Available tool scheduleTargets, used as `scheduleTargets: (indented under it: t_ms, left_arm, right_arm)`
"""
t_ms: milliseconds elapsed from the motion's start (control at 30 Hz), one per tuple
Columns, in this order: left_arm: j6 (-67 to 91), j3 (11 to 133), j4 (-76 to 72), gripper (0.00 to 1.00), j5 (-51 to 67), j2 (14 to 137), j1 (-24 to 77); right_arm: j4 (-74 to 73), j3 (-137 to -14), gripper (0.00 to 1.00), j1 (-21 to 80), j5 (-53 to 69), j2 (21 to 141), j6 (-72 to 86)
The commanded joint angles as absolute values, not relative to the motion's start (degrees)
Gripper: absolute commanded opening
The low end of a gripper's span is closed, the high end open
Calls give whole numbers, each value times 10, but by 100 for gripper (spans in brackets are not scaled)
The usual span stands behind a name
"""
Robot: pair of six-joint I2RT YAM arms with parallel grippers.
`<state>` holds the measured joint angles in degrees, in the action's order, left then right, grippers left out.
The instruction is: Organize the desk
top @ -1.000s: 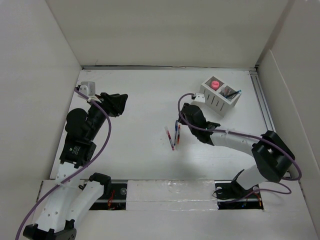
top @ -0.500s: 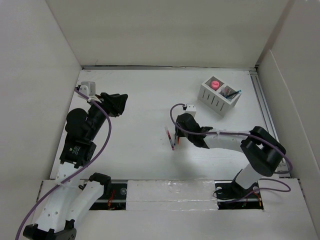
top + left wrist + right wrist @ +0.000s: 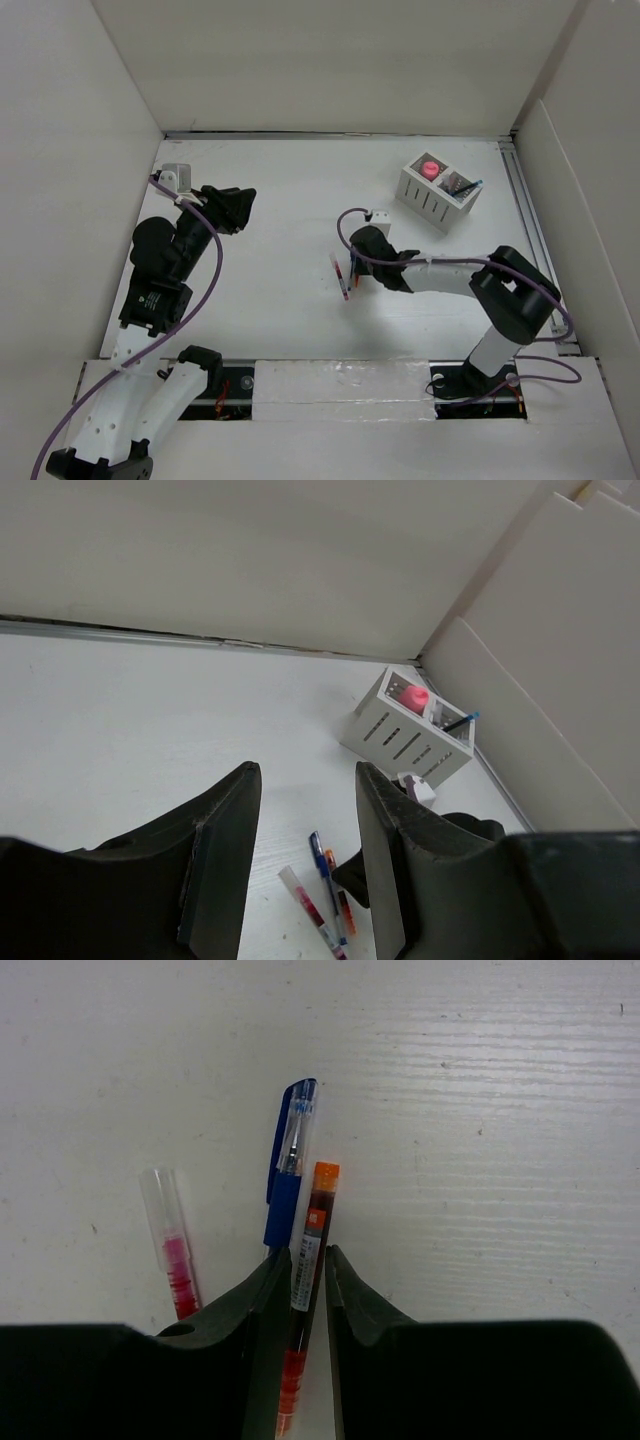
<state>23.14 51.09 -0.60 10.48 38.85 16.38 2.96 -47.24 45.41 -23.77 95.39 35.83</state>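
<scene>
Right jaws: narrowed onto the orange pen (image 3: 310, 1250), both sides seeming to touch its barrel; pen lies flat on the bench (image 3: 480, 1110).
Left jaws: part open, empty.
Bench: directly beneath the right jaws.
Handling: pen judged light, stiff, slick; hold mid-barrel.
Hidden: pen's lower end cut off; blue pen (image 3: 288, 1175) partly under one jaw.

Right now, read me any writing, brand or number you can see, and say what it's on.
No text is legible.
White label on the orange pen: print, too small to read.
On the blue pen, red pen and white slotted organizer: no text visible.
</scene>
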Motion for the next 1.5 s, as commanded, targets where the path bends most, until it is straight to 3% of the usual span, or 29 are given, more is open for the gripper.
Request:
scheduleTargets:
  t_ms: [0,333,433,500,867,1067,1233,1467]
  left_arm:
    - [227,515,-31,38,110,382,161]
    - [227,515,-29,38,112,382,161]
    - [226,515,-31,38,108,383,161]
    - [227,516,-29,38,111,386,161]
    - [229,512,-34,38,120,395,161]
    - [229,513,-34,38,128,396,161]
    - [233,511,-41,38,133,380,161]
    - [233,512,-39,38,134,374,161]
  right_arm:
    - [17,-506,26,450,-250,973,353]
    - [2,-530,22,439,-252,1005,353]
    - [-23,-526,4,433,-262,999,356]
    - [-18,-514,0,433,-266,984,356]
    - [-6,-562,0,318,-316,818,331]
    - [135,-577,0,201,-441,780,301]
    - [291,-549,0,71,-459,785,298]
    - [299,-649,0,25,-482,884,233]
